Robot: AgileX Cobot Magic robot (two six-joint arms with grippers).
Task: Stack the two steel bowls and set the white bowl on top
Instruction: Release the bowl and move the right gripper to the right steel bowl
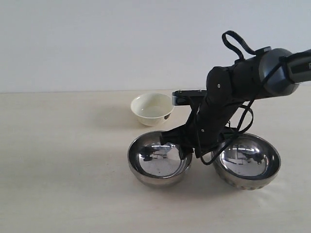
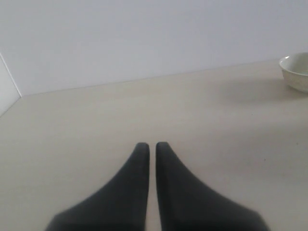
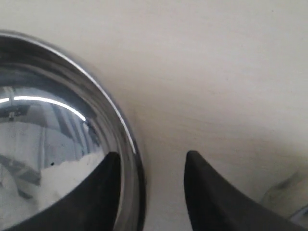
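Two steel bowls stand side by side at the front of the table: a smooth one (image 1: 154, 167) on the left and one with a dimpled lower outside (image 1: 249, 165) on the right. The cream-white bowl (image 1: 151, 109) sits behind them, also seen as the white bowl (image 2: 297, 71) in the left wrist view. My right gripper (image 1: 178, 144) reaches across to the right rim of the left steel bowl. It is open (image 3: 152, 154), one finger inside the steel bowl (image 3: 48, 125) and the other outside, straddling the rim. My left gripper (image 2: 152, 144) is shut and holds nothing.
The pale table (image 1: 63, 160) stretches bare to the left of the bowls. A plain white wall (image 1: 97, 43) closes the back. The right arm's black links and cable (image 1: 233, 97) hang over the gap between the steel bowls.
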